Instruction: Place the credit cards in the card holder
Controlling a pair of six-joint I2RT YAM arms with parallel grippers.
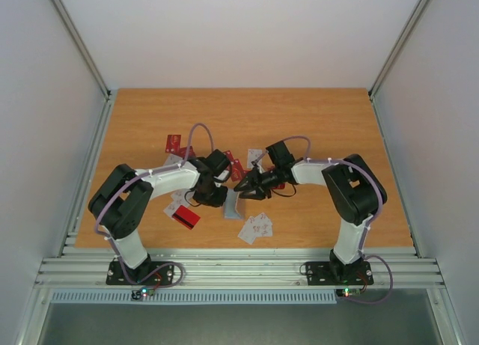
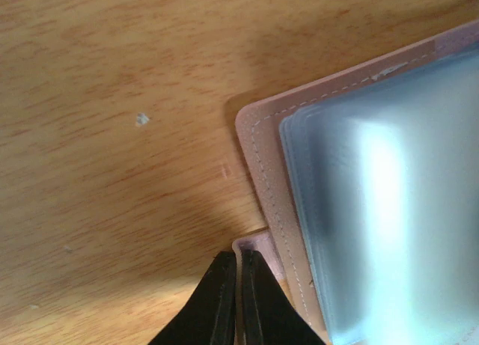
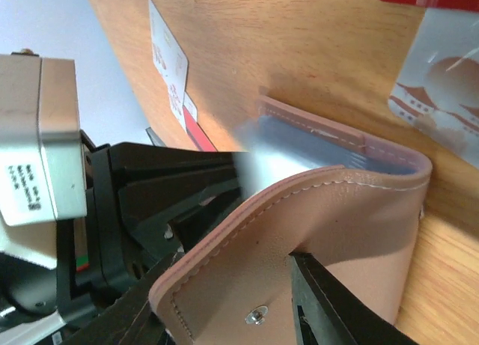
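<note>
The card holder lies open at the table's middle, tan outside with blue-grey pockets inside. My left gripper is shut on a thin pinkish tab at the holder's edge, low over the wood; it also shows in the top view. My right gripper straddles the raised tan cover, one finger on each face, and holds it bent upward. Credit cards lie around: red ones and white ones.
The wooden table stands inside white walls with metal rails along its left edge and front. More cards lie under and between the arms. A white card and a patterned one lie near the holder.
</note>
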